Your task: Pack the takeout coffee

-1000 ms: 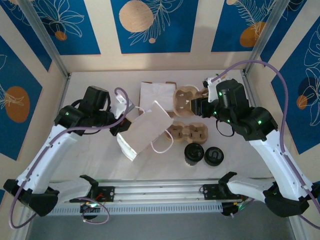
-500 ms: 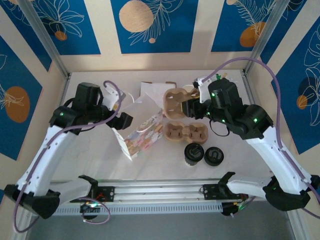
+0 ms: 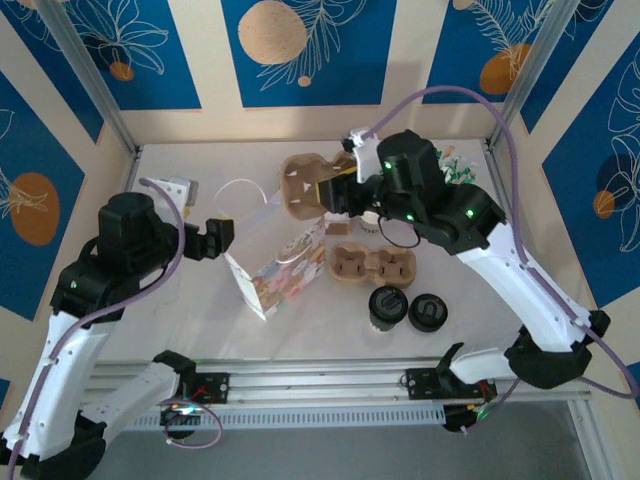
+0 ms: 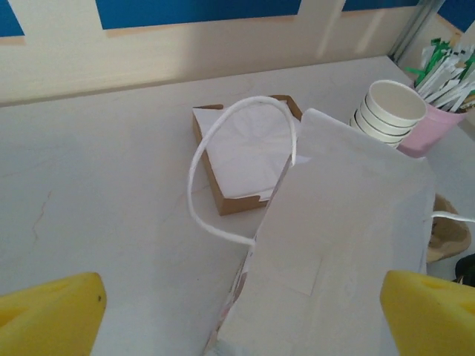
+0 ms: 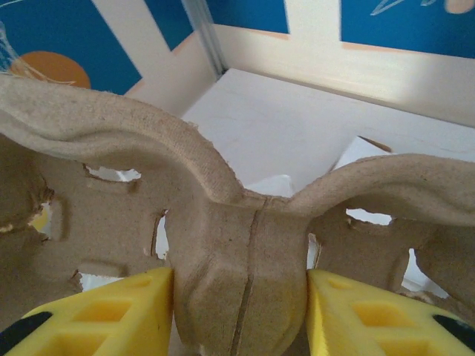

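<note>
From where I stand, the takeout coffee (image 3: 388,307) sits upright toward the worktop's (image 3: 190,160) near edge, nearer and slightly right of the right end effector (image 3: 338,195), which clamps a pulp carrier (image 3: 300,185), while the left end effector (image 3: 210,235) gapes wide and empty across the paper bag (image 3: 280,272).

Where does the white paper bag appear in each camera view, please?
Top external: the white paper bag sits left of centre, between the arms.
Left wrist: it fills the lower right.
Right wrist: cannot tell; the pulp carrier in the right gripper blocks the table.
Shared landmark: the blue-and-cream back wall.
</note>
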Robot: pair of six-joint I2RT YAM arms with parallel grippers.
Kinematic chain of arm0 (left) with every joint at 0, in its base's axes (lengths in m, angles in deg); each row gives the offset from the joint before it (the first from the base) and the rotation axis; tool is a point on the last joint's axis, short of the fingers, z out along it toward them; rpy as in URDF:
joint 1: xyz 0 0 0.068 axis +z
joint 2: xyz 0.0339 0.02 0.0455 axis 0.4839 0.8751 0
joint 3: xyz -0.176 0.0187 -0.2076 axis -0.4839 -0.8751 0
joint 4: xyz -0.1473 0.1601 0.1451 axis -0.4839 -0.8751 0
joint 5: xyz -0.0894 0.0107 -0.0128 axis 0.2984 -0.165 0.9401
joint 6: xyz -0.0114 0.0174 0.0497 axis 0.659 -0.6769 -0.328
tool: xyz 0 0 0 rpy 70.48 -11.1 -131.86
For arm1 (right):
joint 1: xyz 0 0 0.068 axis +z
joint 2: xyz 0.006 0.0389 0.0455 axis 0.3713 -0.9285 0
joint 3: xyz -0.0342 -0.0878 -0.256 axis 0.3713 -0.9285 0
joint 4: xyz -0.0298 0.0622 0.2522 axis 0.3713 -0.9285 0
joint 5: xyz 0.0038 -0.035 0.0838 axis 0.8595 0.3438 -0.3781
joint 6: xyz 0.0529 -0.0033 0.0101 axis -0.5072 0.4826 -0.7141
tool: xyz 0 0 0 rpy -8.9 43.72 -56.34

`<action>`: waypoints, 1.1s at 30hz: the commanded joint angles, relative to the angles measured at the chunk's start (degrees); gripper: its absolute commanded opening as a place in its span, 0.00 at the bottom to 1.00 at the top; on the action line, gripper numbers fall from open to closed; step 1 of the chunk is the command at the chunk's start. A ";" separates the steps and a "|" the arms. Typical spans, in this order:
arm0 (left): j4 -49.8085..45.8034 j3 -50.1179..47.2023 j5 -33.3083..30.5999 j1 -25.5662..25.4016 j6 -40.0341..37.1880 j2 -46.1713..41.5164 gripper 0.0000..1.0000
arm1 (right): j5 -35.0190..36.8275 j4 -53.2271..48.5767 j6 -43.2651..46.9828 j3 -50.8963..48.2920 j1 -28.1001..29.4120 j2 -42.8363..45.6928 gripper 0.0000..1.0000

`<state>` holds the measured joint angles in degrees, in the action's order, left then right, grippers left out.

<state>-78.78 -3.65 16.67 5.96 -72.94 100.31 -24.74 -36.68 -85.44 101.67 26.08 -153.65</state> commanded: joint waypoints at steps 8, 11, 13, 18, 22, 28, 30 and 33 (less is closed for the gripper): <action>-3.09 -7.44 -2.47 0.38 10.39 -6.69 0.87 | -7.84 -0.25 -0.28 9.19 4.63 -9.83 0.48; -2.42 -9.35 -2.45 0.39 11.23 -8.53 0.86 | -9.60 -1.03 0.20 11.21 4.85 -12.65 0.48; -2.52 -10.26 -2.99 0.39 11.49 -9.15 0.85 | -10.24 -1.21 0.35 11.95 4.81 -14.17 0.48; -4.43 -10.33 -4.88 0.39 10.97 -9.54 0.85 | -14.37 -2.10 -0.35 13.94 4.50 -17.42 0.48; -5.50 -9.99 -7.96 0.37 10.23 -10.22 0.85 | -16.12 -2.79 -0.51 14.50 4.33 -19.06 0.48; -5.34 -10.49 -10.35 0.37 10.18 -11.81 0.85 | -18.04 -5.43 -0.76 14.58 3.10 -20.82 0.48; -5.28 -10.58 -9.76 0.35 10.04 -11.66 0.86 | -17.72 -6.21 -0.38 14.38 2.76 -21.09 0.48; -5.65 -10.35 -9.72 0.39 10.04 -11.05 0.86 | -17.80 -7.64 0.44 14.33 2.23 -21.85 0.48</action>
<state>-83.48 -13.69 7.86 5.96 -62.80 89.05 -40.72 -41.80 -85.57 114.30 28.81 -174.68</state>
